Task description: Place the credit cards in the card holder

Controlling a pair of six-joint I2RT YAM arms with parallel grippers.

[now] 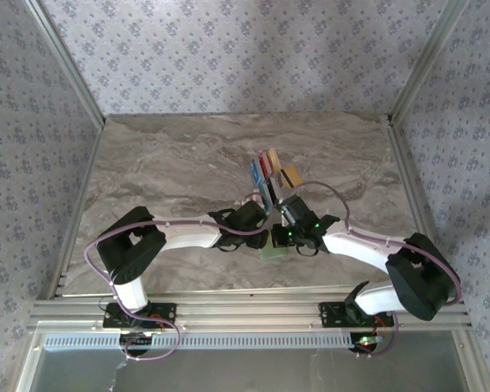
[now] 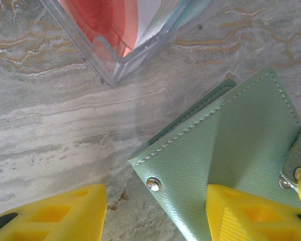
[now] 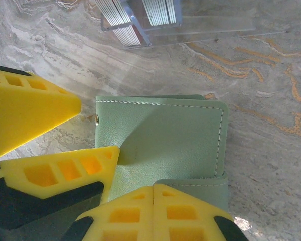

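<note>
The card holder [image 3: 165,135] lies flat on the marble tabletop [image 2: 50,125], at centre frame in the top view, just below the credit cards [image 1: 269,170]. The cards stand on edge in a clear acrylic stand [image 2: 110,65], fanned blue, red, tan and teal.

The holder looks like soft stitched faux leather: light, thin, floppy at the flap, and likely to slide on the smooth stone unless it is pinned. Its stitched edges and its closing strap [image 3: 200,186] seem the best places to take hold; the snap stud [image 2: 152,184] marks the corner. The cards look stiff, slick and thin, easier to pinch by an upright edge than to lift off a flat surface.

The left end effector [image 2: 155,197] has its jaws apart, straddling the stud corner, with one finger over the green face. The right end effector [image 3: 153,193] is closed at the strap, at the lower edge of its wrist view. Whether it pinches the strap or only presses on it I cannot tell.

No brand is legible, and the fine print on the red card is too small to read.
</note>
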